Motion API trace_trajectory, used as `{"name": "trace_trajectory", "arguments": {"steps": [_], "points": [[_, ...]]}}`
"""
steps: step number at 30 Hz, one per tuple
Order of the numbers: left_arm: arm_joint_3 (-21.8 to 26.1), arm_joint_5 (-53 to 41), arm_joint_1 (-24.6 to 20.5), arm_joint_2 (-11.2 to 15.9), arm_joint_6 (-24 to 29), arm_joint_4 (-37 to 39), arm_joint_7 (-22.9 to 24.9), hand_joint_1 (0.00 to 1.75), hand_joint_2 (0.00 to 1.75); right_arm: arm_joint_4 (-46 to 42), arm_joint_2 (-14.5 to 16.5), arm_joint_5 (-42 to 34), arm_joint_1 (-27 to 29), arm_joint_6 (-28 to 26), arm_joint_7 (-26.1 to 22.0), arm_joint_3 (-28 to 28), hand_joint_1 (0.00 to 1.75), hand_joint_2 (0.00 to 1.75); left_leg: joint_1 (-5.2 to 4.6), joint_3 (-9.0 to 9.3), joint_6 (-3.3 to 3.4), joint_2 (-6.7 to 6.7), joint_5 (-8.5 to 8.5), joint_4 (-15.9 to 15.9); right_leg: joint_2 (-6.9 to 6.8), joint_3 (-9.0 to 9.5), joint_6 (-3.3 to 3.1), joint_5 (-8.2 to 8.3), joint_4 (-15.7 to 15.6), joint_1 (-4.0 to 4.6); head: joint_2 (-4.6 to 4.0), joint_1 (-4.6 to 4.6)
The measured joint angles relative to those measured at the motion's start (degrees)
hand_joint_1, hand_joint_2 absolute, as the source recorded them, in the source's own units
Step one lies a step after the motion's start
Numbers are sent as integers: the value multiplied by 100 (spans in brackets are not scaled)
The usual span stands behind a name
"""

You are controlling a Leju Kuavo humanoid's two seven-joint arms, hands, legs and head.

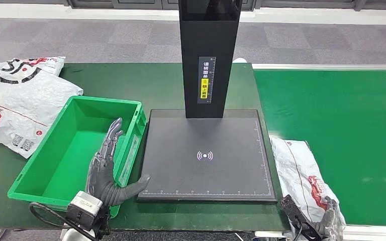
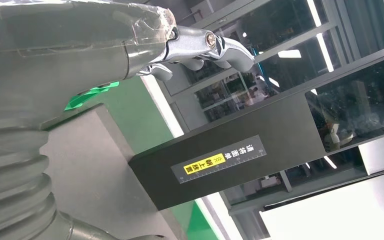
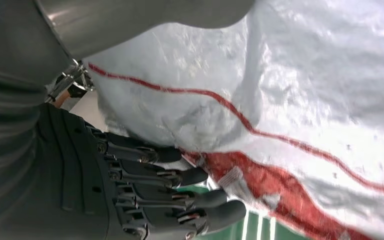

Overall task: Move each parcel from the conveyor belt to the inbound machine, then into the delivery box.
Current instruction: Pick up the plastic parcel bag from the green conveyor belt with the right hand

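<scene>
Parcel (image 1: 301,175) in a white, crinkled plastic mailer with a thin red line and red printing lies at the near edge of the green conveyor belt (image 1: 342,135), just beside the right edge of the inbound machine's dark scan plate (image 1: 206,155) and partly overlapping the seam between belt and table. The right hand (image 1: 331,216) is at the parcel's near end; in the right wrist view its dark fingers (image 3: 180,175) are nearly straight at the white film and the thick thumb is spread apart from them, so the hand is open and not gripping the bag.

The left hand (image 1: 105,170) holds nothing, its fingers straight and slightly apart, hovering above the right wall of the green delivery box (image 1: 40,175) with the thumb pointing toward the near-left corner of the scan plate. The box stands on the dark green table (image 1: 161,85), touching the plate's left edge. A black upright column (image 1: 208,55) with a yellow-and-white label rises from the plate's far edge. More white parcels with red and black print (image 1: 20,100) are heaped at the table's far-left corner, beside the box
</scene>
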Motion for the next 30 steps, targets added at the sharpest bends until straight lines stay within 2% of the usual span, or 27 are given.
{"name": "trace_trajectory", "arguments": {"steps": [16, 17, 20, 21, 30], "points": [[-2, -13, 0, 8, -2, -5, 5, 0, 175, 313, 32, 90, -87, -109, -106, -25, 0, 175, 0, 3, 0, 1, 0, 0, 1, 2, 0, 1, 0, 0, 0, 0], [-2, -13, 0, 9, -1, -4, 4, 0, 175, 320, 33, 96, -91, -110, -110, -26, 17, 175, 0, 3, 0, 1, 0, 0, 1, 2, 0, 1, 0, 0, 0, 0], [-2, -13, -1, 10, 0, -4, 4, 0, 175, 341, 34, 120, -98, -95, -122, -27, 148, 175, 0, 4, 0, 1, 0, 0, 2, 2, 0, 1, 0, 0, 0, 0], [-2, -13, -1, 11, 0, -4, 4, 0, 175, 349, 34, 123, -98, -82, -128, -27, 175, 175, 0, 4, 0, 1, 0, 0, 2, 2, 0, 1, 0, 0, 0, 0], [-2, -13, 0, 10, 0, -4, 4, 0, 175, 364, 34, 131, -110, -4, -227, -79, 175, 175, 1, 11, 0, 1, 0, 0, 3, 9, 0, 1, 0, 1, 0, 0]]}}
